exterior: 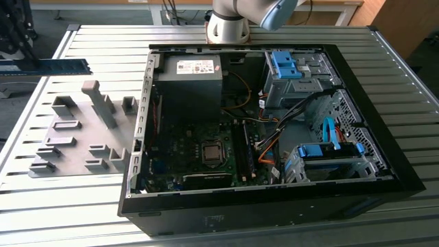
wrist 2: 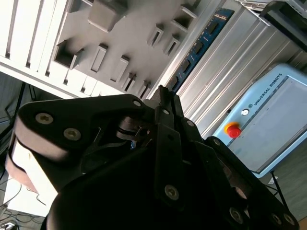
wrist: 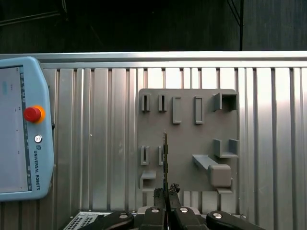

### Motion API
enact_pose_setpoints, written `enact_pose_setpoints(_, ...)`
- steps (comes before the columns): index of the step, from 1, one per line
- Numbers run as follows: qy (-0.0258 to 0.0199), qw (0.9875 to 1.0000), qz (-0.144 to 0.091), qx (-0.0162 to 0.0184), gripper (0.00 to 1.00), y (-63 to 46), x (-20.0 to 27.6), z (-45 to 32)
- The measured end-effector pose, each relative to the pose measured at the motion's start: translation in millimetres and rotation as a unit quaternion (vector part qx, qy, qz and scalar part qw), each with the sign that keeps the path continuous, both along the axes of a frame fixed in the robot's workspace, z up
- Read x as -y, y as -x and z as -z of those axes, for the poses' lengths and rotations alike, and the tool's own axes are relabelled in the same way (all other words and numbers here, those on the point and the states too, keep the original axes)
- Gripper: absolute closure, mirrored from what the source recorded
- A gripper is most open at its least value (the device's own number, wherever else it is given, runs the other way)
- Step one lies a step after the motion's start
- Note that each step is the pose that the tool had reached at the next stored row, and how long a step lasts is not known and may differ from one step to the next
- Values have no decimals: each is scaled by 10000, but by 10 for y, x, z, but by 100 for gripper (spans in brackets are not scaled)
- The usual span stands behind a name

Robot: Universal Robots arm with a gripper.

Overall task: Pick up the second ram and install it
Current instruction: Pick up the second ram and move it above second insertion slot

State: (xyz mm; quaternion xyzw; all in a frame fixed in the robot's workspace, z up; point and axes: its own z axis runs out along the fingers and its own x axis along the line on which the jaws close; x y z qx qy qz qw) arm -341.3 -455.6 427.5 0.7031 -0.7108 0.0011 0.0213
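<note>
The second ram (exterior: 51, 67) is a long blue stick held level in the air at the exterior view's far left, above the table and beyond the grey holder plate (exterior: 75, 136). My gripper (exterior: 19, 60) is shut on it near its middle. In the first wrist view the ram (wrist: 165, 155) shows edge-on as a thin line rising from my gripper (wrist: 166, 192), over the holder plate (wrist: 187, 139). In the second wrist view the blue ram (wrist 2: 199, 45) with its black chips runs out from my gripper (wrist 2: 163, 96).
An open black computer case (exterior: 384, 177) lies on the slatted metal table (exterior: 61, 206), its motherboard (exterior: 199, 149) and memory slots (exterior: 241, 149) exposed. A teach pendant (wrist: 19, 124) with a red button lies beside the holder plate. The arm's base (exterior: 230, 23) stands behind the case.
</note>
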Motion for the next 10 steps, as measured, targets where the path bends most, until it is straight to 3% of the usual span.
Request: enact_pose_setpoints(10,0,10000,0,0,86,-185,0,4)
